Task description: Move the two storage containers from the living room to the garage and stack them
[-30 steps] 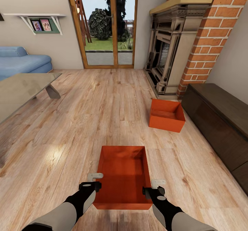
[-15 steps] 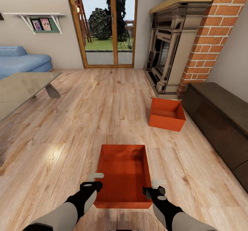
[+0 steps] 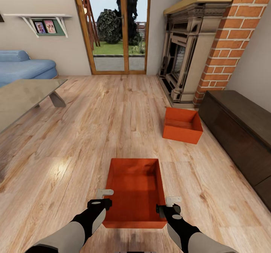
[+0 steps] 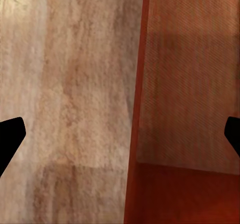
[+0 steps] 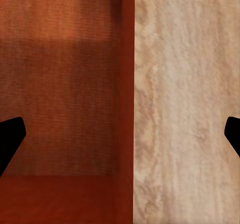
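I am in the living room, on its light wood plank floor (image 3: 94,132). One orange-red storage container (image 3: 135,192) lies just in front of me, between my arms. My left gripper (image 3: 101,204) hovers open over its left wall, which runs between the fingers in the left wrist view (image 4: 137,108). My right gripper (image 3: 168,207) hovers open over the right wall, seen likewise in the right wrist view (image 5: 127,103). Neither gripper holds anything. The second storage container (image 3: 182,125) sits farther ahead to the right, near the fireplace. The garage is out of view.
A dark low cabinet (image 3: 241,132) lines the right wall, and a red brick fireplace (image 3: 195,45) stands beyond it. A glass-topped table (image 3: 22,98) and a blue sofa (image 3: 22,68) are at the left. A glazed door (image 3: 113,30) is straight ahead.
The whole picture has slid up a trifle, so the camera moved slightly. Both grippers and both containers stand as before.
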Robot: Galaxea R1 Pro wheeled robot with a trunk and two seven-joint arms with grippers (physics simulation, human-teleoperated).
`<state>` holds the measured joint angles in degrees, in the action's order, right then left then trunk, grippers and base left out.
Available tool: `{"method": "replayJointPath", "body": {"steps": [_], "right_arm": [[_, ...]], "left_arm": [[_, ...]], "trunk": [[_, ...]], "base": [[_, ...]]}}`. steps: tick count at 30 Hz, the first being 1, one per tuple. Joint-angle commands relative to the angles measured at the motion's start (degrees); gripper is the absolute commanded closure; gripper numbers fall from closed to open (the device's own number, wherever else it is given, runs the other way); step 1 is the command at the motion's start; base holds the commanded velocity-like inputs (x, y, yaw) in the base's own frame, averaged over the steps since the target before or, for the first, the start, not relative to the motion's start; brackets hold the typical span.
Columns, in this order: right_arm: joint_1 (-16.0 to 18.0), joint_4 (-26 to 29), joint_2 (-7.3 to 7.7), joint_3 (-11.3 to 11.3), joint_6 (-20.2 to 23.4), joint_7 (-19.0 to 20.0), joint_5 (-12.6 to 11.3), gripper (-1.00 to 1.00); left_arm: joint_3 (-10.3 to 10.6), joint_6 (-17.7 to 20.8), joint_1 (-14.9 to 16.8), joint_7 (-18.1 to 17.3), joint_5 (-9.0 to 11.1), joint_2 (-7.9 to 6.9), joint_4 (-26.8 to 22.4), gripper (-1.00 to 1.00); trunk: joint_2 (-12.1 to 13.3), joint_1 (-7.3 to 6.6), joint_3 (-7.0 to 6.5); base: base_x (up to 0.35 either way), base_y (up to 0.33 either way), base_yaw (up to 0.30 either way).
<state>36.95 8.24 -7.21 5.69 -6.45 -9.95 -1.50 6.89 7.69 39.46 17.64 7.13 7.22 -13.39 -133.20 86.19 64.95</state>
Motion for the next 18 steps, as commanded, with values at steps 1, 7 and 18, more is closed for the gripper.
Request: {"method": "replayJointPath", "body": {"steps": [1, 7, 18], "right_arm": [[0.04, -0.06, 0.0, 0.46, -0.13, -0.34, -0.17, -1.0], [0.05, -0.04, 0.0, 0.46, -0.14, -0.34, -0.17, -1.0], [0.01, 0.02, 0.01, 0.46, -0.14, -0.34, -0.17, -1.0]], "left_arm": [[0.5, 0.31, 0.0, 0.36, 0.6, -0.02, -0.11, -1.0], [0.5, 0.31, 0.0, 0.16, 0.55, -0.02, -0.06, -1.0], [0.5, 0.31, 0.0, 0.01, 0.51, -0.12, -0.05, -1.0]], "trunk": [[-0.02, -0.01, 0.04], [-0.02, -0.01, 0.04], [-0.02, -0.01, 0.04]], "base": [[0.0, 0.0, 0.0], [0.0, 0.0, 0.0], [0.019, 0.0, 0.0]]}}
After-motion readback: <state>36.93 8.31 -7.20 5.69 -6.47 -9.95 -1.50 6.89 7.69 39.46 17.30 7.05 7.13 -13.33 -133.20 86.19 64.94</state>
